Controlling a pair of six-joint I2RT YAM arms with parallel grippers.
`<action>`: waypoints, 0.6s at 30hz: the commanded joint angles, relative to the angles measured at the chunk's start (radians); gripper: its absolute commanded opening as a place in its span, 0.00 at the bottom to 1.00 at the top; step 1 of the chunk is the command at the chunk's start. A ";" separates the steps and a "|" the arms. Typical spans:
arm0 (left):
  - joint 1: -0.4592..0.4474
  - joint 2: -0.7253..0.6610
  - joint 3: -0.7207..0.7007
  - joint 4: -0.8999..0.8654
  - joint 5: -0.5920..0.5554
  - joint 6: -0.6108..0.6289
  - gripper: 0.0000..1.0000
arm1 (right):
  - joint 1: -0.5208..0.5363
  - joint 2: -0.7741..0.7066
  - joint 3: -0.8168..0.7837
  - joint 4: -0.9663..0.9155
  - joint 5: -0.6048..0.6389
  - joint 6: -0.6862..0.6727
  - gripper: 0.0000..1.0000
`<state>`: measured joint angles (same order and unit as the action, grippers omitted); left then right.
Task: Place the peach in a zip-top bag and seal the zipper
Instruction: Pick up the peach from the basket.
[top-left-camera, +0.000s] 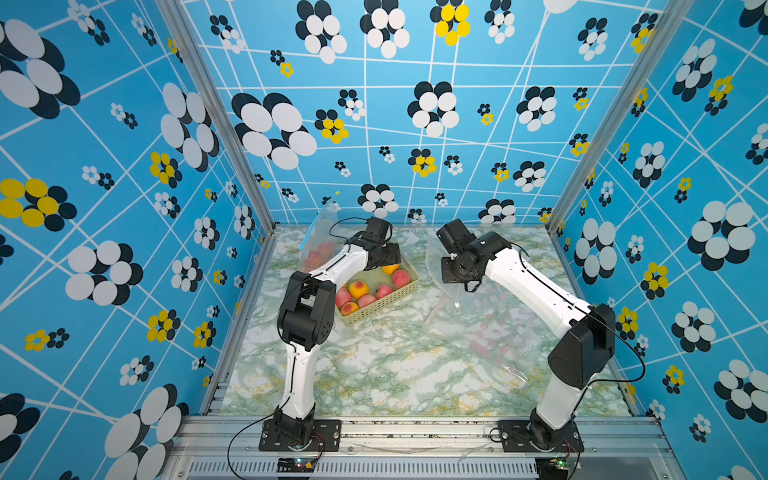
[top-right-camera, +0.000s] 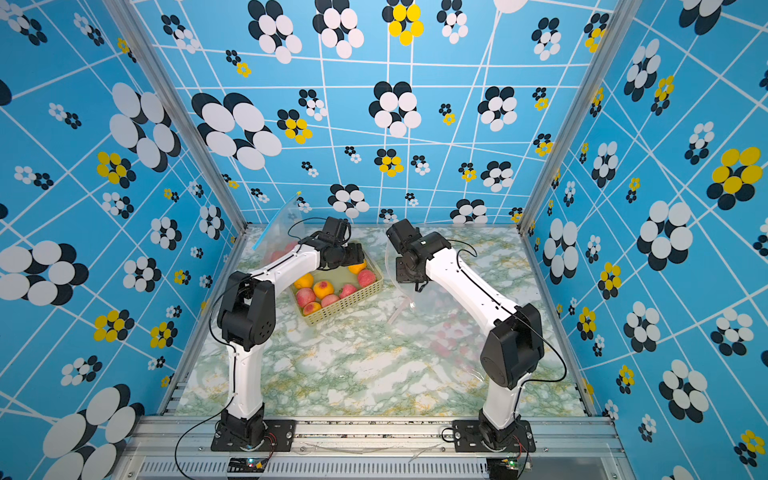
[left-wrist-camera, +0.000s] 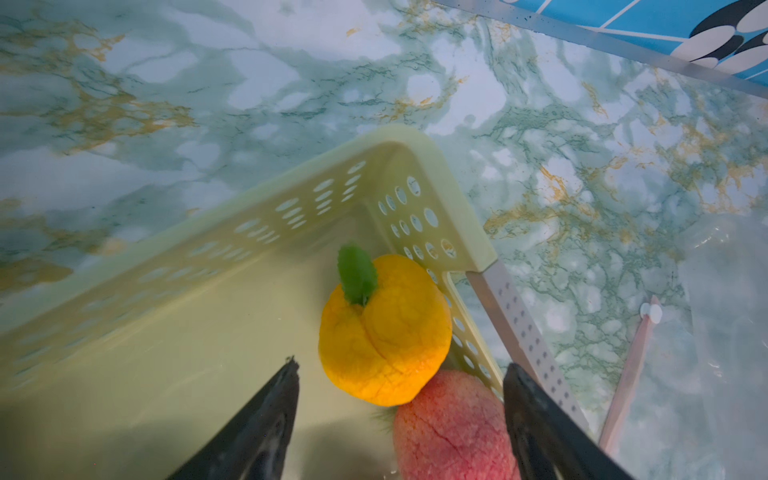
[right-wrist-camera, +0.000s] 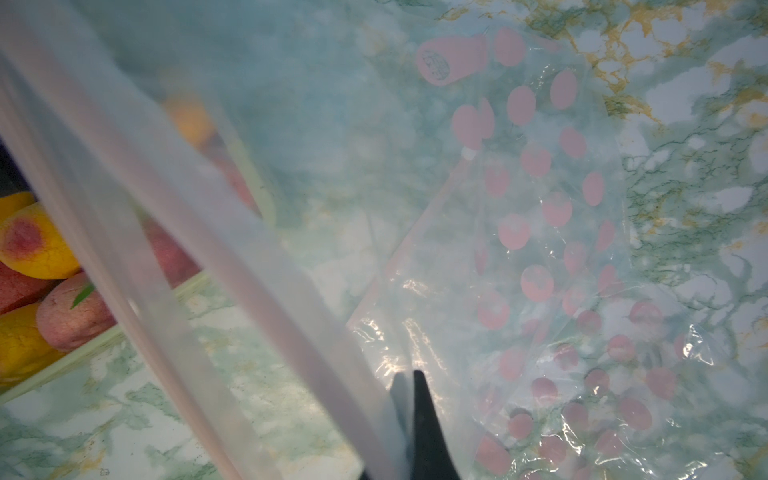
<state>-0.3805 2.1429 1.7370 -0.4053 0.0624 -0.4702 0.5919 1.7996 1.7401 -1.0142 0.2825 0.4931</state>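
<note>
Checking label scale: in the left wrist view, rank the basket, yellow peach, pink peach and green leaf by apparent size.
1. basket
2. yellow peach
3. pink peach, partly out of frame, so unsure against yellow
4. green leaf

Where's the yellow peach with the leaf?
Left wrist view: the yellow peach lies in a corner of the basket, touching a pink peach, before the open left gripper.

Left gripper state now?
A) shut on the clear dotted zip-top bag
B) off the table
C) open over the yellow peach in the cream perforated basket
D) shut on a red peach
C: in the left wrist view the left gripper has its fingertips wide apart, the yellow peach showing between them inside the cream perforated plastic basket.
</note>
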 joint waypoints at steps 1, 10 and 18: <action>0.009 0.055 0.064 -0.066 -0.006 0.006 0.78 | 0.004 0.013 -0.003 -0.008 -0.003 0.006 0.00; 0.015 0.153 0.160 -0.123 0.012 0.013 0.72 | 0.005 0.009 -0.010 -0.004 0.000 0.006 0.00; 0.022 0.193 0.184 -0.142 0.006 0.017 0.71 | 0.004 0.008 -0.022 0.006 -0.003 0.007 0.00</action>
<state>-0.3717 2.3009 1.8946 -0.5022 0.0669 -0.4694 0.5919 1.8019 1.7313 -1.0119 0.2790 0.4931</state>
